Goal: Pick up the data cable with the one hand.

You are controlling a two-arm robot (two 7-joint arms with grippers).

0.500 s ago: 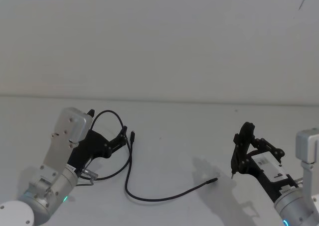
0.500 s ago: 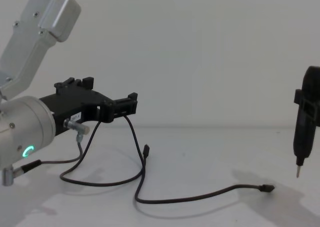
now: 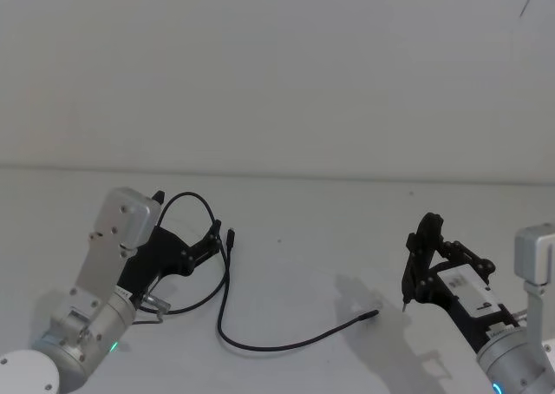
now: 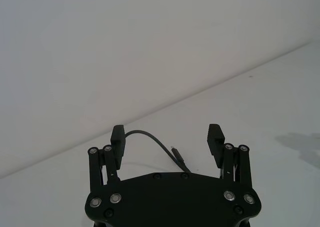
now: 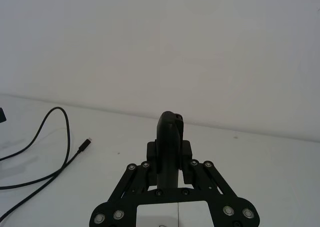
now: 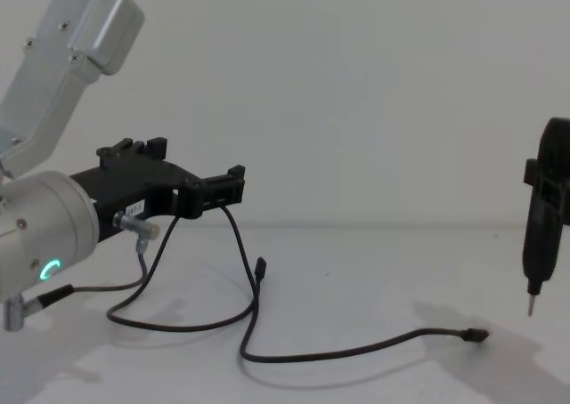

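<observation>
Black thin flexible data cable (image 3: 260, 349) and both arms unchanged vs the earlier frame. Left end effector (image 4: 167, 137) reaches forward just above the white tabletop (image 3: 295, 238), jaws spread wide, cable loop and rest lying on the tabletop. Right end effector (image 5: 169, 167) clamps a slim black metal-tipped tool (image 6: 539, 235), tip down.

Blk data cable (image 3: 295, 340), blk pen tool (image 6: 540, 244), green ring light (image 6: 52, 267), white table (image 6: 356, 270)

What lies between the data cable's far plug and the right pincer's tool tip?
Only bare, shadowed table, in the head view, separates the data cable plug from the pen-like tool held by the right pincer. The chest view agrees.
</observation>
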